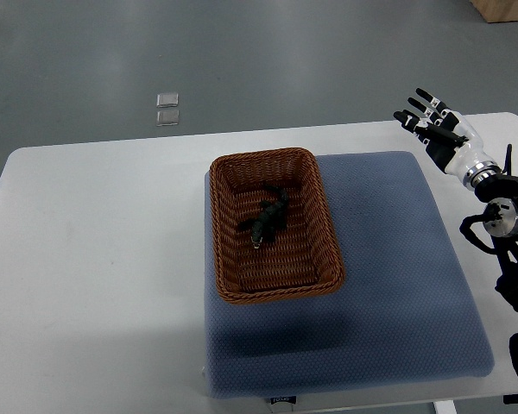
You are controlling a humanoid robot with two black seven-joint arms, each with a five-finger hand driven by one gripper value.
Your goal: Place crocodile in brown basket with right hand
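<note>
A dark toy crocodile [267,220] lies inside the brown wicker basket [227,274], near its middle, angled from upper right to lower left. The basket stands on the blue mat [388,259]. My right hand [429,120] hangs at the far right above the mat's back corner, well clear of the basket, with its fingers spread and nothing in them. Its arm [501,216] comes in along the right edge. The left arm does not show.
The blue mat covers the right half of a white table [95,259]. Two small clear square objects [167,109] lie on the grey floor beyond the table's far edge. A wooden box corner [505,9] shows at the top right.
</note>
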